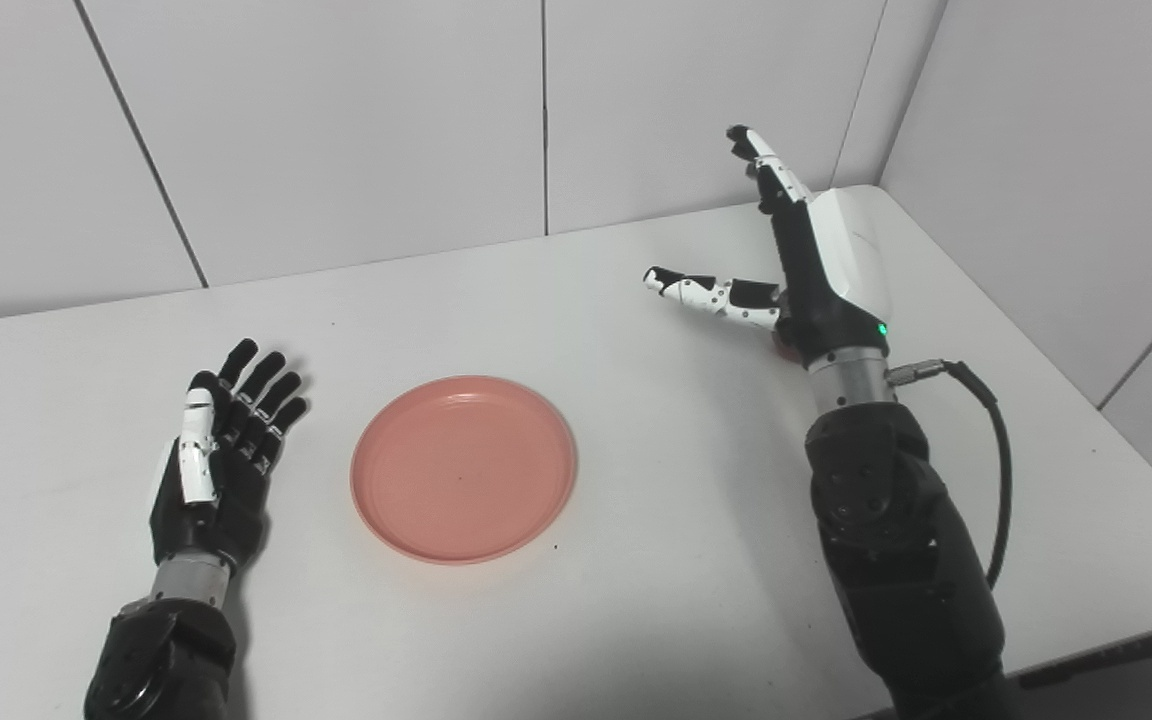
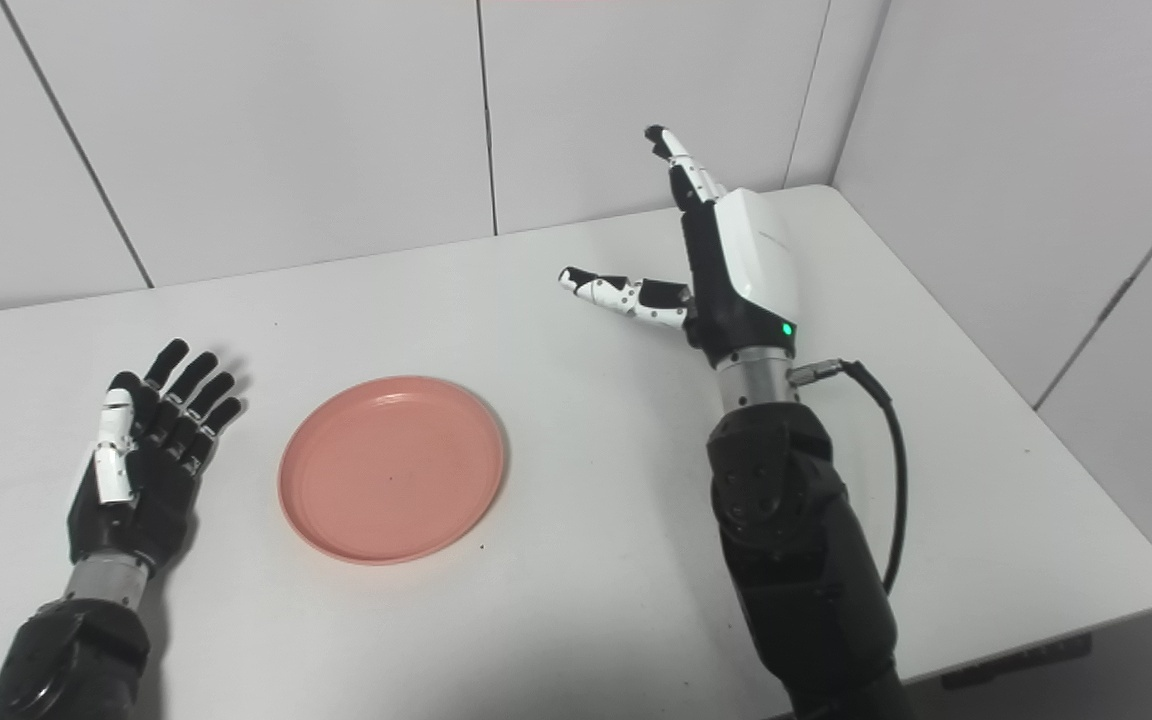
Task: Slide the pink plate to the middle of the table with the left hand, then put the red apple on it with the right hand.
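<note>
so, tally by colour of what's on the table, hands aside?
Pink: 1, the plate, empty, lying flat.
Red: 1, a sliver of something red peeking out under the right hand, probably the apple, mostly hidden.
Total: 2.

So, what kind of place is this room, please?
Probably a robot test room, not a home: a bare white table in a corner of plain white panelled walls, with only a pink plate and a red apple.
</note>
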